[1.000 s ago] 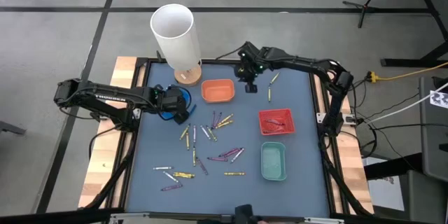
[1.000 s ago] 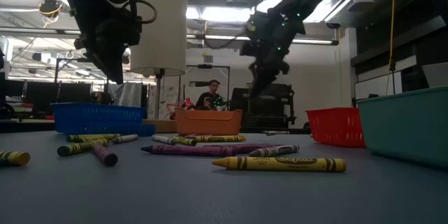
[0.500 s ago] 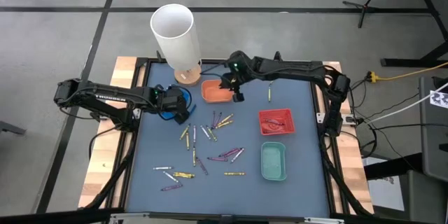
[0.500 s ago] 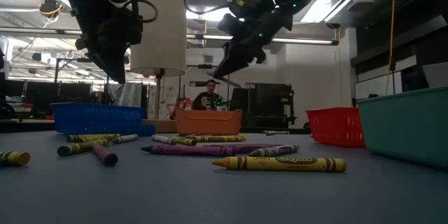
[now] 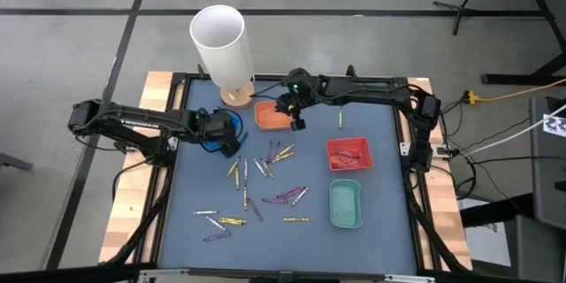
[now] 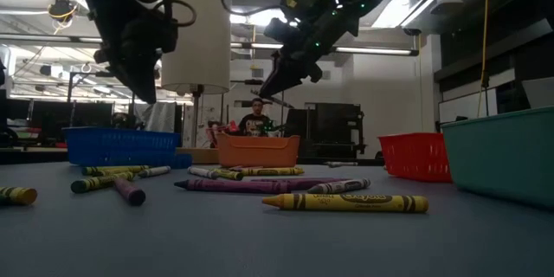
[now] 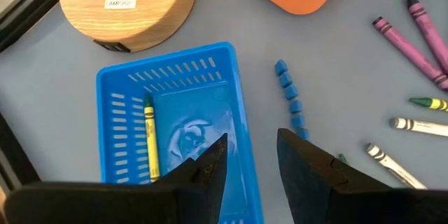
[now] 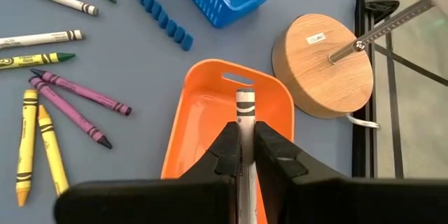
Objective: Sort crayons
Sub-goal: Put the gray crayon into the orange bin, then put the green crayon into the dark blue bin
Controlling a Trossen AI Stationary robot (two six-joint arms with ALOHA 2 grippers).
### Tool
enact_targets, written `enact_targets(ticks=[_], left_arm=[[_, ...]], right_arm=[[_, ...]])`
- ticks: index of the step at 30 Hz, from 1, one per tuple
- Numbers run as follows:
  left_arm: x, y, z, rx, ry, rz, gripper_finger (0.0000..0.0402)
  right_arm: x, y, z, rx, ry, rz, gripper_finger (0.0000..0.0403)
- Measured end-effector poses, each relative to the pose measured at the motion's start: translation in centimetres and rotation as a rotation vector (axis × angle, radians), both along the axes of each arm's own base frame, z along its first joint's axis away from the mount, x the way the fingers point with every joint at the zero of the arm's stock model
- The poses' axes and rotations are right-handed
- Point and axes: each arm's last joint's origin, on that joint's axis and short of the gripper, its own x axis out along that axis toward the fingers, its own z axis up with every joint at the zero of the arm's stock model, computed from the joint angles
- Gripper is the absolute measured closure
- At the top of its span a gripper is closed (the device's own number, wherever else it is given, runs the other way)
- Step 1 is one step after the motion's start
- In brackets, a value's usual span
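Loose crayons [image 5: 265, 172], yellow, purple and pale, lie scattered on the blue-grey mat. My right gripper [image 8: 243, 138] hangs over the orange tray [image 8: 203, 87], shut on a pale grey crayon [image 8: 244, 108]; the low view shows this gripper [image 6: 275, 82] high above the tray [image 6: 258, 150]. My left gripper [image 7: 252, 150] stands open above the near right rim of the blue tray [image 7: 175, 105], nothing between its fingers. One yellow crayon [image 7: 149, 136] lies flat in that tray. My right gripper pinches the grey crayon between its two fingers, with the crayon's black-banded end [image 8: 244, 101] sticking out past the fingertips. The fingers slant down from the table's right and lie along the crayon. It is lifted clear, above the orange tray's inside.
A lamp with a tall white shade [image 5: 218, 40] stands on a round wooden base [image 8: 322, 63] at the far edge beside the orange tray. A red tray [image 5: 348, 154] and a green tray [image 5: 346, 204] sit on the right. A blue beaded strip [image 7: 288, 98] lies next to the blue tray.
My right gripper has swung from the far middle of the table toward its left, ending over the orange tray, and has tipped while doing so. Most of that move came early; it has barely shifted since. The left arm kept still.
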Motion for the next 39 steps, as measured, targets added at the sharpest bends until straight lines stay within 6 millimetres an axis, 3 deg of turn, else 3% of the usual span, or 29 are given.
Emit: enact_targets(ticks=[13, 17, 27, 39], left_arm=[[0.3, -0.3, 0.1, -0.001, -0.035, -0.014, 0.0292], [0.7, -1.0, 0.2, -0.001, -0.072, -0.048, 0.0292], [1.2, -3.6, 0.5, -0.049, -0.178, -0.076, 0.0292], [1.0, -8.0, -0.3, -0.163, -0.237, -0.044, 0.0292]], right_arm=[[0.0, 0.0, 0.0, -0.001, 0.001, -0.001, 0.0377], [0.0, 0.0, 0.0, -0.001, 0.000, -0.001, 0.0360], [0.0, -0.1, 0.0, -0.009, 0.006, -0.011, 0.0273], [-0.1, 0.0, -0.1, -0.006, 0.014, -0.011, 0.0263]])
